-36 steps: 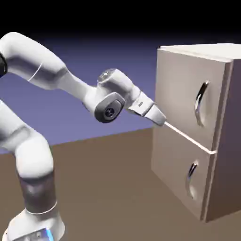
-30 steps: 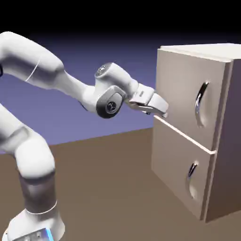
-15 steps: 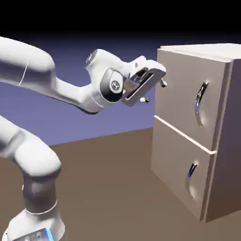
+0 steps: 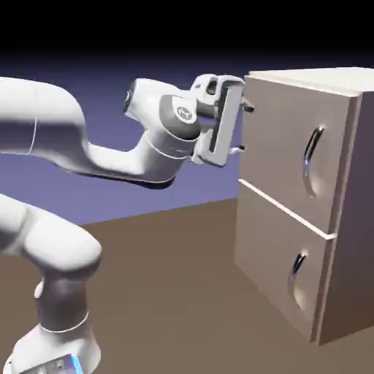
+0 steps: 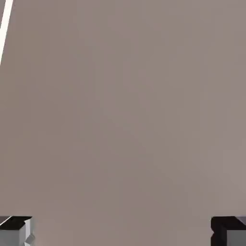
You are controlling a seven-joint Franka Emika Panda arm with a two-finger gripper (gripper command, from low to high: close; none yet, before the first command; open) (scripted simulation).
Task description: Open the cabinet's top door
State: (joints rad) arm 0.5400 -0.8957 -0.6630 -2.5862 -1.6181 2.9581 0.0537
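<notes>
Two handles (image 4: pixel 312 161) show outside; the hand view has neither.

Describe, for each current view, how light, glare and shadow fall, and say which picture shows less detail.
Exterior view: bright highlights on the white robot arm, glints on the top door's handle and the bottom door's handle, cabinet's side panel in shade; hand view: flat, dim beige door surface with little detail, a bright white strip at upper left, dark-topped fingertips below.
</notes>
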